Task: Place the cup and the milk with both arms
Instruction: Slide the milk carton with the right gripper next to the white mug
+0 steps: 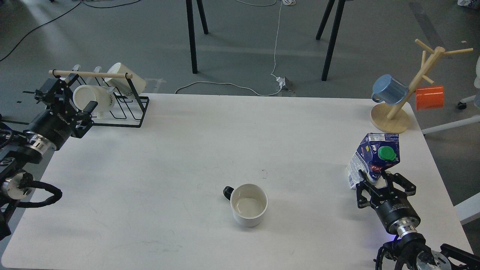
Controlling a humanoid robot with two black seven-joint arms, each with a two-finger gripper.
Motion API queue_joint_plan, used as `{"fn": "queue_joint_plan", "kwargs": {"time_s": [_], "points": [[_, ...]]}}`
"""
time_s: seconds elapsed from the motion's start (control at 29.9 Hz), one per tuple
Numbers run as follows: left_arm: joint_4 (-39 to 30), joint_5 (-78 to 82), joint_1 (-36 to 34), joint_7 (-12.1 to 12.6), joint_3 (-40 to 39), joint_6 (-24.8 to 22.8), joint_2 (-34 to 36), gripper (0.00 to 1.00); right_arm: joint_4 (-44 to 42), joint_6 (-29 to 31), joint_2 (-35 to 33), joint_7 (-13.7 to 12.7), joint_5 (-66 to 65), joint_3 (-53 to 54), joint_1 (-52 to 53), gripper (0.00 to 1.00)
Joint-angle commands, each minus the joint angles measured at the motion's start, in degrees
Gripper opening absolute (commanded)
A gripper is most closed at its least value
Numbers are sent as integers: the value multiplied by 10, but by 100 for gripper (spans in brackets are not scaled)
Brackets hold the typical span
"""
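A white cup [249,204] with a dark handle stands upright and empty near the table's front middle. A blue and white milk carton [373,159] with a green cap is at the right, held upright in my right gripper [377,179], whose fingers are shut on its lower part. My left gripper [65,101] is at the far left edge, next to the black wire rack [127,108], with its fingers spread and nothing between them. It is far from the cup.
The wire rack holds two white mugs [93,98] at the back left. A wooden mug tree [408,90] with a blue mug [390,89] and an orange mug [430,97] stands at the back right corner. The white table [210,142] spans the view.
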Motion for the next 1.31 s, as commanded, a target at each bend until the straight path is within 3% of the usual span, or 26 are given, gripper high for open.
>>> {"fn": "queue_joint_plan", "kwargs": {"time_s": [0.0,0.37,0.8,1.27], "points": [[1,1,0,0,1,0,0,98,23,0,0,0,-1,0,4,42],[11,2,-1,0,2,0,2,98,127,0,24,0,-113,-15,-7,42],[11,1,-1,0,3,0,0,98,129,0,62,0,-218,-24,-95,43],[11,2,0,0,3,0,0,98,117,0,89,0,-252,-26,-94,43]]}}
